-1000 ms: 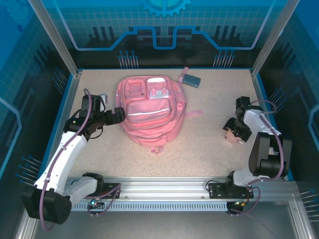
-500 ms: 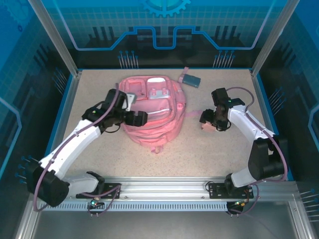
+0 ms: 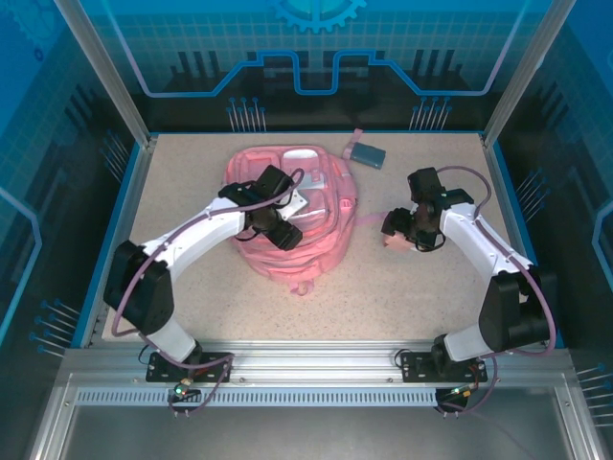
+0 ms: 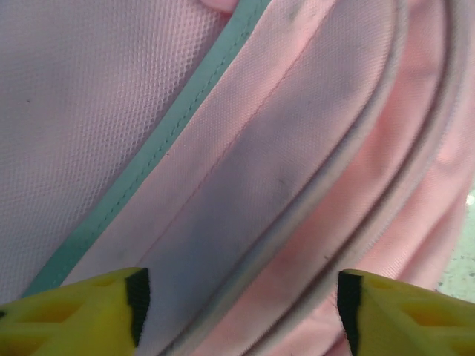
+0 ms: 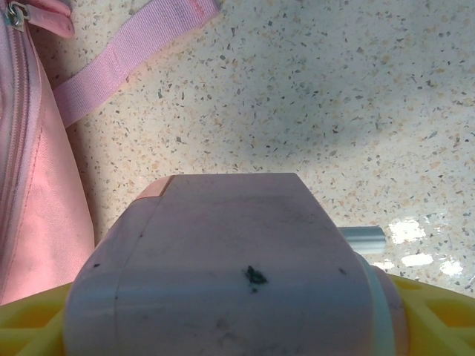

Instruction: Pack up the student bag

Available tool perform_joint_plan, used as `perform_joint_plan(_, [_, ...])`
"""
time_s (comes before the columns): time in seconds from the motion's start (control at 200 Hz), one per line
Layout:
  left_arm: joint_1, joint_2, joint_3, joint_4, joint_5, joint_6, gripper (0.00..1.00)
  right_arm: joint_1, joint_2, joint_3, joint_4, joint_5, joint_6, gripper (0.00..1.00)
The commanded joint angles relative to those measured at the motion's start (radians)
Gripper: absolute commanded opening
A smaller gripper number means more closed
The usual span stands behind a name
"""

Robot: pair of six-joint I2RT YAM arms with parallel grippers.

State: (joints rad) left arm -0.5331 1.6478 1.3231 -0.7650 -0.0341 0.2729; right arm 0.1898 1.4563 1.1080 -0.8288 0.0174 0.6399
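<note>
The student bag (image 3: pixel 324 206) is a pink backpack lying flat in the middle of the table. My left gripper (image 3: pixel 285 236) is down on its front, open. In the left wrist view its yellow fingertips (image 4: pixel 111 308) stand apart over the pink fabric (image 4: pixel 245 148), with a zip seam running between them and a teal stripe (image 4: pixel 148 167) to the left. My right gripper (image 3: pixel 397 233) hovers just right of the bag, shut on a pale pink box (image 5: pixel 223 259). The bag's side (image 5: pixel 30 193) and a pink strap (image 5: pixel 126 67) lie ahead of it.
A grey-blue pouch (image 3: pixel 368 154) lies at the back, right of the bag's top. A pink strap (image 3: pixel 374 218) trails from the bag toward the right gripper. Blue walls and metal posts ring the speckled table (image 3: pixel 402 297).
My left arm swung from the bag's left edge onto its front, and its jaws have narrowed. My right arm carried the pink box from the right side toward the bag, then held still.
</note>
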Motion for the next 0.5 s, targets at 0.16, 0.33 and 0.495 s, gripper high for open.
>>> perform_joint_plan(0.16, [0.002, 0.082, 0.069, -0.007, -0.11, 0.107, 0.53, 0.012, -0.028, 0.007, 0.006, -0.028, 0.015, 0.71])
perform_joint_plan(0.33, [0.002, 0.113, 0.113, -0.007, -0.136, 0.13, 0.33, 0.011, -0.029, 0.007, 0.009, -0.034, 0.018, 0.71])
perform_joint_plan(0.495, [-0.001, 0.051, 0.128, 0.016, -0.139, 0.125, 0.1, 0.015, -0.046, 0.017, 0.002, -0.042, 0.004, 0.71])
